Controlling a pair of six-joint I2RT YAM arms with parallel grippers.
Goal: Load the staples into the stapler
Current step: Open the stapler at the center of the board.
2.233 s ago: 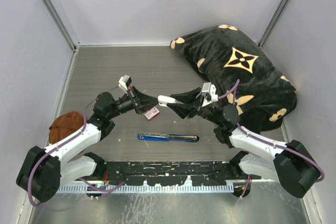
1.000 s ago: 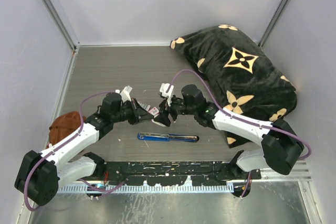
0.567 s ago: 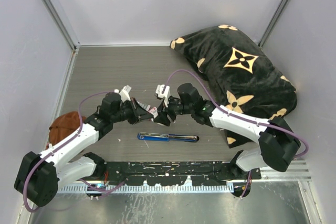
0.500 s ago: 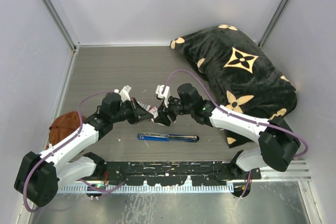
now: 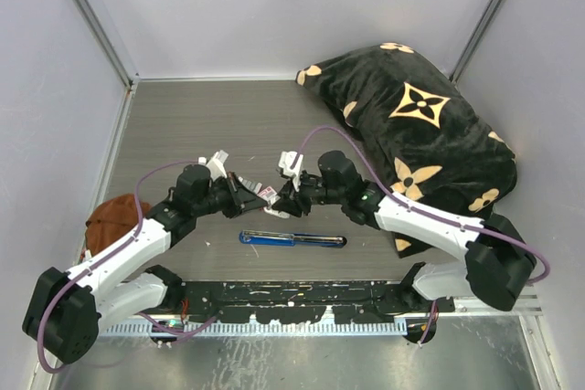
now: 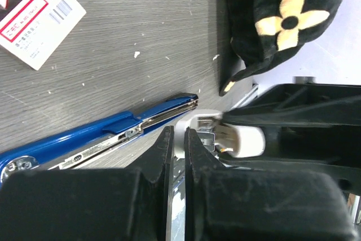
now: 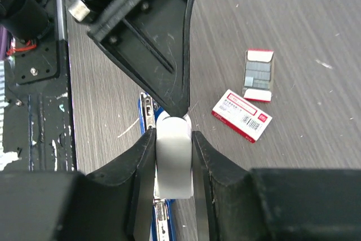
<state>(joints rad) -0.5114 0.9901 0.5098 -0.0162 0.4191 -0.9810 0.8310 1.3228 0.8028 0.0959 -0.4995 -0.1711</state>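
The blue stapler [image 5: 292,239] lies opened flat on the table near the front; it also shows in the left wrist view [image 6: 107,136] and the right wrist view [image 7: 148,111]. My right gripper [image 7: 172,135] is shut on a small white oblong piece [image 7: 174,159] just above the stapler. My left gripper [image 6: 179,135] meets it tip to tip, its jaws closed on that piece's end [image 6: 237,139]. In the top view both grippers, left [image 5: 259,198] and right [image 5: 281,207], touch above the stapler. The staples [image 7: 258,74] lie as grey blocks in a small open tray.
A red-and-white cardboard box [image 7: 242,115] lies next to the staple tray; it also shows in the left wrist view [image 6: 40,29]. A black patterned pillow [image 5: 420,125] fills the back right. A brown object [image 5: 114,216] sits by the left wall.
My right gripper has moved left and down and shut on the white piece held by my left gripper. The left gripper has lowered and its jaws still close on the piece's end. The stapler has not moved.
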